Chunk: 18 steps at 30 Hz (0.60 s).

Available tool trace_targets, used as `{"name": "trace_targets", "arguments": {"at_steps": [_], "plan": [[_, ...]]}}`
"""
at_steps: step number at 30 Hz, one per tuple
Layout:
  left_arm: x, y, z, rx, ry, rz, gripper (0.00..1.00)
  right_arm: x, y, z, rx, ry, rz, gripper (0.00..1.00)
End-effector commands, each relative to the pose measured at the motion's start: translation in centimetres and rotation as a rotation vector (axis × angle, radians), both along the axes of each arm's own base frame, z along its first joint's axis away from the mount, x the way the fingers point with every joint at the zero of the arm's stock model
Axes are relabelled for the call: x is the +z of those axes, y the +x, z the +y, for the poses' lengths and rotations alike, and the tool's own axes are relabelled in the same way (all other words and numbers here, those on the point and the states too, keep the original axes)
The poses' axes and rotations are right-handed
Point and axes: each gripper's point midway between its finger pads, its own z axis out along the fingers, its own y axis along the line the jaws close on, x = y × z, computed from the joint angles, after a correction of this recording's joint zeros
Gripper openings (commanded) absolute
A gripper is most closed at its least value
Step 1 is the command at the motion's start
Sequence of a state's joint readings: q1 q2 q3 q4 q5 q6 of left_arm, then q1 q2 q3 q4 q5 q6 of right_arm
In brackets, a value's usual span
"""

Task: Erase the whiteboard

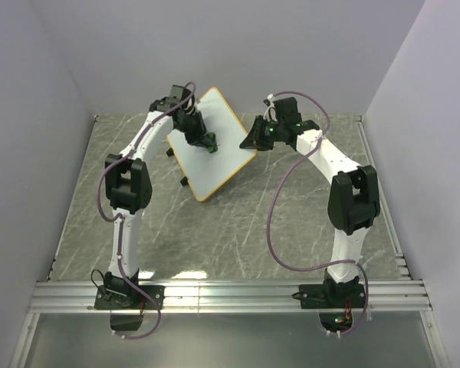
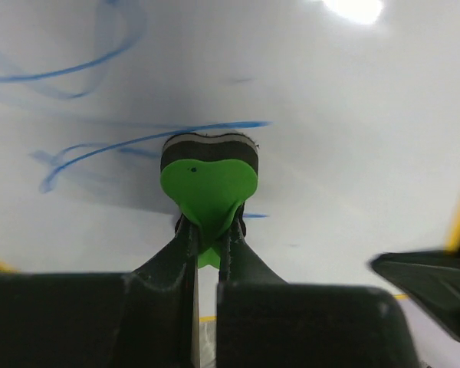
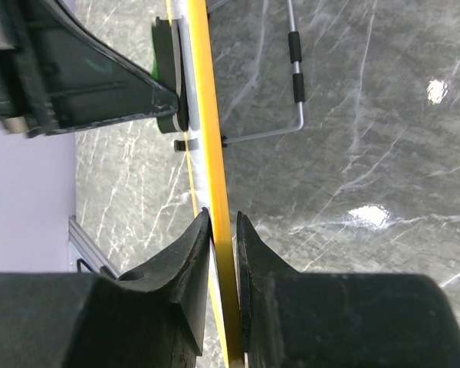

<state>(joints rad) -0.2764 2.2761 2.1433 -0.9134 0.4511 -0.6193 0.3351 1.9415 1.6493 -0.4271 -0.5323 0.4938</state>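
Note:
The whiteboard (image 1: pixel 215 146) stands tilted on the marble table at the back middle, white face with an orange rim. My left gripper (image 1: pixel 208 141) is shut on the green-and-black eraser (image 2: pixel 209 172), which presses on the board face (image 2: pixel 353 115) among blue scribbles (image 2: pixel 146 138). My right gripper (image 1: pixel 253 140) is shut on the board's right edge; in the right wrist view the orange rim (image 3: pixel 215 153) runs between my fingertips (image 3: pixel 223 227). The left gripper and eraser (image 3: pixel 165 73) show beyond the rim there.
The board's wire stand (image 3: pixel 295 84) rests on the grey marble table (image 1: pixel 238 230) behind the board. Small black feet (image 1: pixel 185 181) show at the board's left edge. Grey walls enclose the back and sides; an aluminium rail (image 1: pixel 230 295) runs along the near edge.

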Motion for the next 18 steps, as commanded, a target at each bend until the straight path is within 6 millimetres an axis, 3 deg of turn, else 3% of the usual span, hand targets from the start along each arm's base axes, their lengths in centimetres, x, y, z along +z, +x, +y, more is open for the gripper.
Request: {"name": "trace_targets", "arguments": {"at_steps": [1, 3, 8, 12, 15, 18], "plan": [[1.1, -0.4, -10.1, -0.201, -0.139, -0.145, 0.0, -4.7, -4.3, 0.2, 0.034, -0.117, 0.19, 0.0], [2.3, -1.0, -10.7, -0.212, -0.18, -0.155, 0.0, -4.7, -4.4, 0.3, 0.038, -0.117, 0.192, 0.0], [0.3, -2.2, -9.8, -0.194, -0.144, -0.099, 0.0, -5.0, -4.3, 0.5, 0.041, -0.117, 0.195, 0.0], [-2.7, -1.8, -7.5, -0.126, -0.05, -0.042, 0.0, -5.1, -4.2, 0.5, 0.041, -0.116, 0.198, 0.0], [-4.9, -1.1, -4.8, -0.07, -0.004, -0.008, 0.0, -5.0, -4.3, 0.5, 0.042, -0.12, 0.195, 0.0], [-7.4, -0.5, -0.7, -0.002, 0.077, 0.029, 0.0, -4.8, -4.3, 0.3, 0.041, -0.124, 0.19, 0.0]]}}
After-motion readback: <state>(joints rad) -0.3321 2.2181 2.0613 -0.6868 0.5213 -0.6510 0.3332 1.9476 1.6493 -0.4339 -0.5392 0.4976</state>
